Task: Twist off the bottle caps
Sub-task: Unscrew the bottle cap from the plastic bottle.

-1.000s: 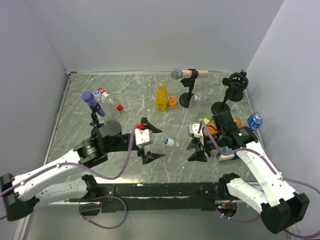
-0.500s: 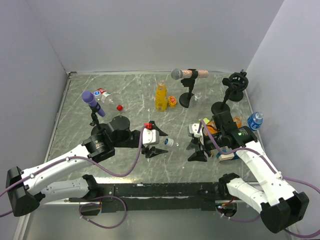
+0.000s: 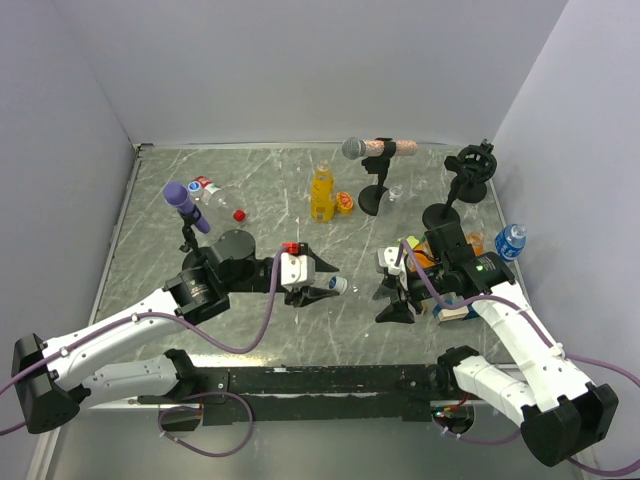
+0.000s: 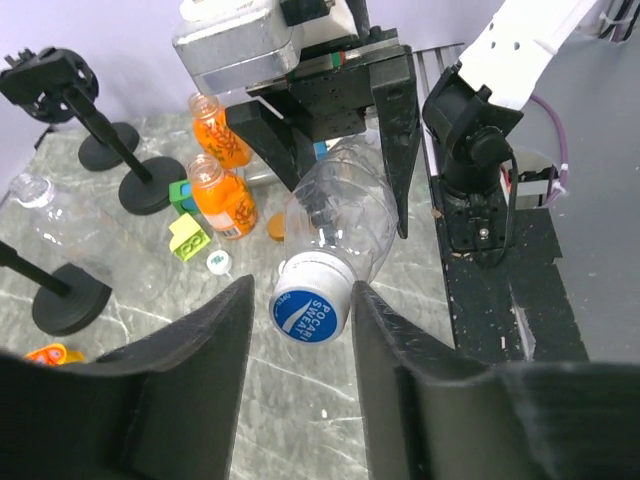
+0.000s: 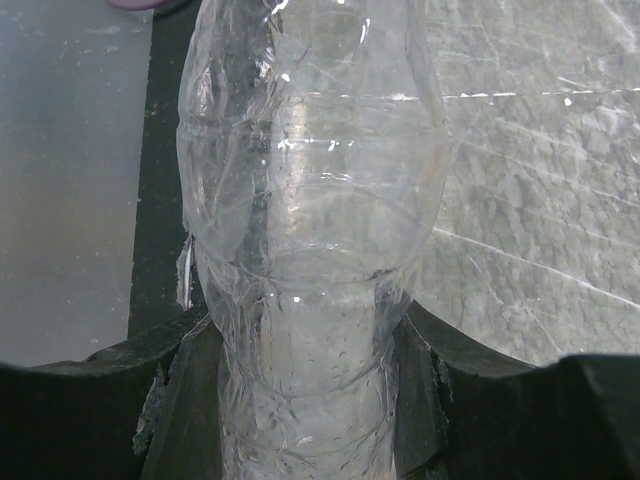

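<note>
Blue-and-white round plastic cap point(image 3: 340, 285) points to 9 o'clock, between the close fingers of the left gripper point(image 4: 302, 290); whether they pinch it, I cannot tell. Right gripper point(image 5: 300, 340) holds its clear plastic bottle point(image 5: 310, 200).

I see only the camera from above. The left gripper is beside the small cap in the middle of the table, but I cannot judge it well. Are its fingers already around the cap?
Observer: Yes. In the left wrist view the blue-and-white cap sits between the two fingers of the left gripper.
Operator: Does it press the cap now?
Observer: Not fully, it seems. A sliver of table shows between the cap and the finger on the picture's left.
Operator: And is the bottle held firm?
Observer: The right wrist view shows the right gripper shut on the clear bottle, one finger on each side of its body.
</note>
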